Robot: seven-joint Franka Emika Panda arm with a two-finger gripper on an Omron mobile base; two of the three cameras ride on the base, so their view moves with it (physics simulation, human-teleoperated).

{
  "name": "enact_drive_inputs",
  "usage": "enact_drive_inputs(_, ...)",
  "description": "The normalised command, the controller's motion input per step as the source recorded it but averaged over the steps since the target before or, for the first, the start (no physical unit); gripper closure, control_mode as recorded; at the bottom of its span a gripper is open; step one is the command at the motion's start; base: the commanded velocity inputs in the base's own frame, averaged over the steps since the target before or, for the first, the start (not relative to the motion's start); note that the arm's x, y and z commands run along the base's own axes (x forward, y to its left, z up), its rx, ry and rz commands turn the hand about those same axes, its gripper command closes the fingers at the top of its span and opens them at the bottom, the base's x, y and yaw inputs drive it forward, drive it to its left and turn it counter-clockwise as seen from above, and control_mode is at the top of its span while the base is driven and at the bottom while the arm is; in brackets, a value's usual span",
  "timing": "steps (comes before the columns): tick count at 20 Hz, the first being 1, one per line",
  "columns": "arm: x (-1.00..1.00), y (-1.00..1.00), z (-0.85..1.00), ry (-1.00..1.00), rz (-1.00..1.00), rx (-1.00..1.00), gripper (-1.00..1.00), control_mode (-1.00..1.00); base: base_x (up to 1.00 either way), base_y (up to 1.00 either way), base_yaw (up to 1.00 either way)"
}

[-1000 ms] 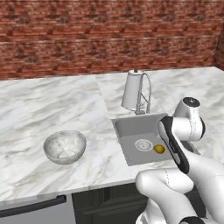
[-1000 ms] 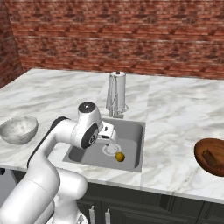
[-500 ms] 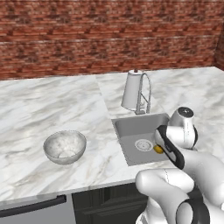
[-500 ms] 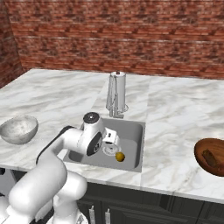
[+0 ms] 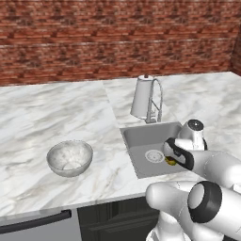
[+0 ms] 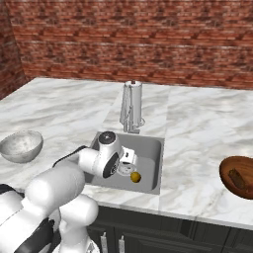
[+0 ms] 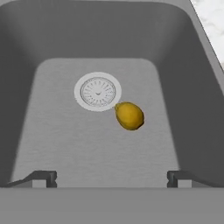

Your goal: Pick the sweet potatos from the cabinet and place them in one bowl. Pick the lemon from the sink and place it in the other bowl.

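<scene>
The lemon lies on the floor of the grey sink, just beside the white drain. My gripper hangs open over the basin, above and short of the lemon, with nothing between its fingers. From the right base view, the hand reaches down into the sink close to the lemon. The pale mottled bowl stands on the counter left of the sink. The wooden bowl sits far right with a reddish-brown sweet potato in it. The cabinet is below the counter.
An arched chrome faucet stands behind the basin, also the faucet in the right base view. A brick wall backs the marble counter. The sink walls close in on both sides of the hand.
The arm has folded lower and the hand has sunk into the sink, nearer the lemon. The lemon and both bowls have stayed put.
</scene>
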Motion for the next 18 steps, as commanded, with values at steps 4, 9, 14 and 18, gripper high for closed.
enact_drive_inputs(4, 0.24, -0.10, -0.16, 0.00, 0.00, 0.00, -1.00, -1.00, 0.00, 0.00, 0.00)
enact_drive_inputs(9, 0.23, -0.12, -0.13, 0.00, 0.00, 0.00, -1.00, -1.00, 0.00, 0.00, 0.00)
enact_drive_inputs(14, 0.08, -0.18, -0.09, 0.00, 0.00, 0.00, -1.00, -1.00, 0.00, 0.00, 0.00)
enact_drive_inputs(18, 0.00, -0.10, -0.06, 0.00, 0.00, 0.00, -1.00, -1.00, 0.00, 0.00, 0.00)
